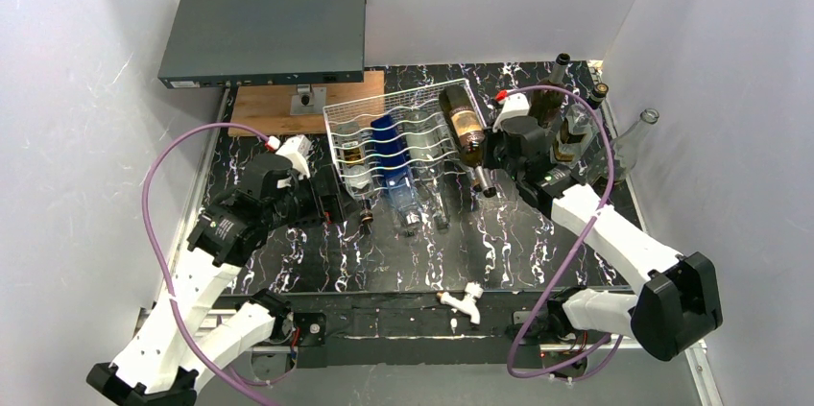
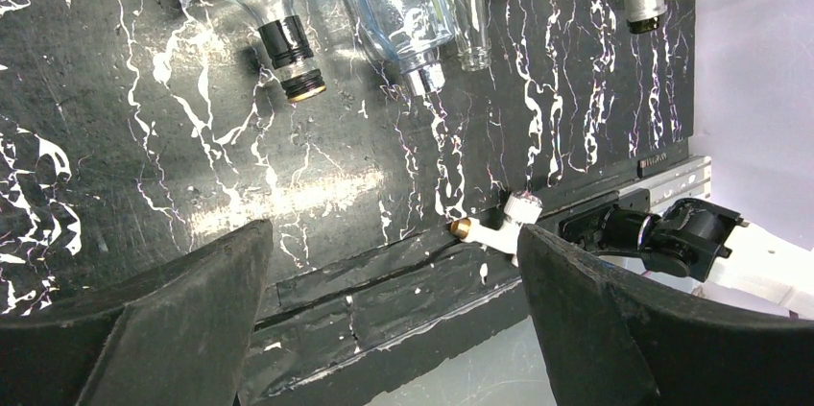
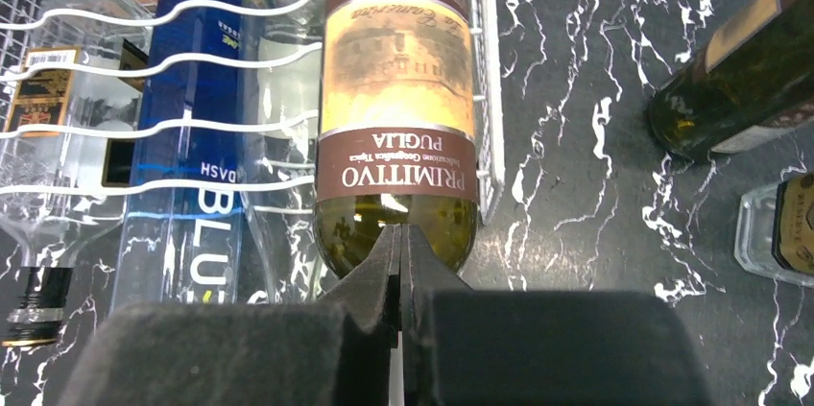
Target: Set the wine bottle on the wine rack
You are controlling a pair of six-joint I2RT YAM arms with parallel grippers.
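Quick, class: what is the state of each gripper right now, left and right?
Left gripper: open, holding nothing.
Right gripper: closed, nothing between its fingers, tips at the wine bottle.

The top camera looks down from above and behind the arm bases, far enough to take in the whole table (image 1: 538, 243) and rack (image 1: 384, 99). The left wrist camera sits low over the table, covering the strip from the bottle necks (image 2: 288, 51) to the near edge. It shares a white fitting (image 2: 509, 224) with the top view. The right wrist camera is close on the wine bottle (image 3: 398, 108) and faces into the rack, sharing the blue bottle (image 3: 187, 137) with the top view.
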